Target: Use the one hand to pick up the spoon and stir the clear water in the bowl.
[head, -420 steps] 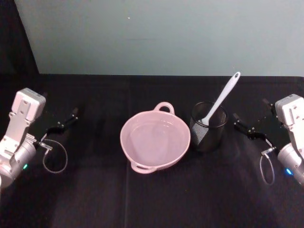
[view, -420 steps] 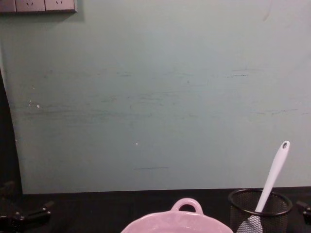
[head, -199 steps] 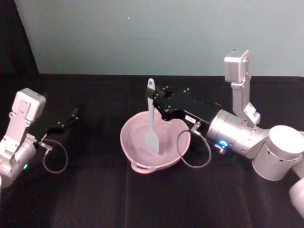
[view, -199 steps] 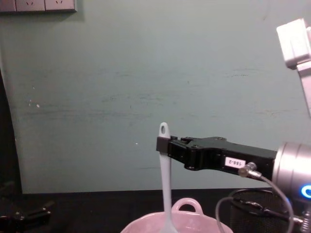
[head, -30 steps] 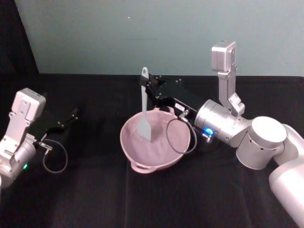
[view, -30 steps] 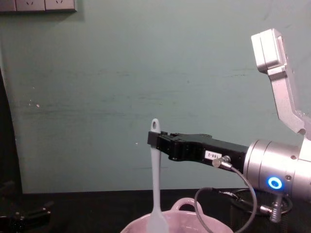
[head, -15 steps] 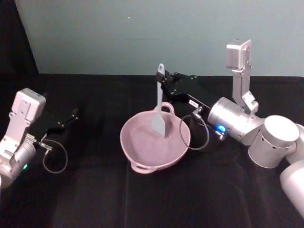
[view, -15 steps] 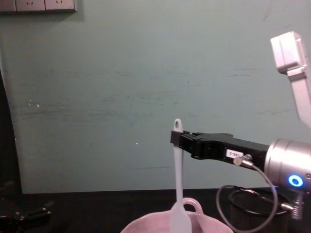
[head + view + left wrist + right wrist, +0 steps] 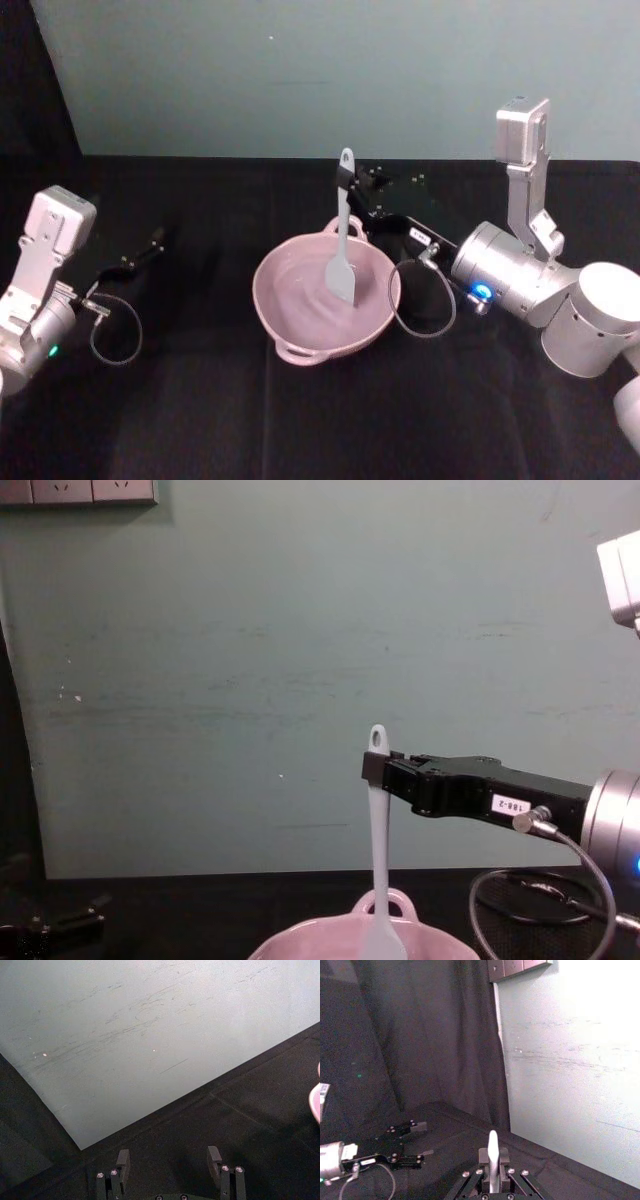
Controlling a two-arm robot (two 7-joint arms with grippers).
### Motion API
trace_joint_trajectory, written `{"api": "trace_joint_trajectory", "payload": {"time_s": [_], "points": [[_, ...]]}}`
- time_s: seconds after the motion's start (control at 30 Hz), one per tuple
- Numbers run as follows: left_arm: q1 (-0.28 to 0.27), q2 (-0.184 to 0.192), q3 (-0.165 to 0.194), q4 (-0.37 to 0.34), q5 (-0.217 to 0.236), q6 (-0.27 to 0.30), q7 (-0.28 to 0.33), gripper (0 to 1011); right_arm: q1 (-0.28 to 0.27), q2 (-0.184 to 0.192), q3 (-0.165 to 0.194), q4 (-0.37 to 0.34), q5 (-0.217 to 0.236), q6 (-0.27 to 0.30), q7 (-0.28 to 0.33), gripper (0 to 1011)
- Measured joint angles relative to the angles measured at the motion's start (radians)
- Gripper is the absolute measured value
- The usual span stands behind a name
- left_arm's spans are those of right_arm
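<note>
Right claw (image 9: 346,182) clamped on the upper handle of the white spoon (image 9: 342,278), held upright with its blade down in the pink bowl (image 9: 268,300), mid-worktop (image 9: 200,400). Pickup is done; stirring the water (image 9: 300,295) appears under way, not finished. Left claw (image 9: 167,1157) parked at left, spread apart, empty.

Chest view: the bottom edge cuts off the bowl (image 9: 352,942) below its rim, and likewise the lower end of the spoon (image 9: 377,830) blade.

Right wrist view: the fingers (image 9: 503,1154) of my right gripper (image 9: 493,1157) hide the spoon below its handle end.

Water (image 9: 300,300): I cannot distinguish its level from the pink interior.
</note>
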Motion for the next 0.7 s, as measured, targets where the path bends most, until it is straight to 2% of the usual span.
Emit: {"api": "trace_joint_trajectory", "payload": {"time_s": [0.3, 0.53, 0.7], "points": [[0.000, 0.000, 0.000, 0.000, 0.000, 0.000, 0.000, 1011, -0.012, -0.008, -0.024, -0.027, 0.000, 0.002, 0.003, 110], [0.000, 0.000, 0.000, 0.000, 0.000, 0.000, 0.000, 1011, 0.019, -0.042, -0.054, 0.008, -0.006, 0.003, 0.009, 110], [0.000, 0.000, 0.000, 0.000, 0.000, 0.000, 0.000, 1011, 0.059, -0.075, -0.065, 0.065, -0.012, -0.004, 0.012, 110]]}}
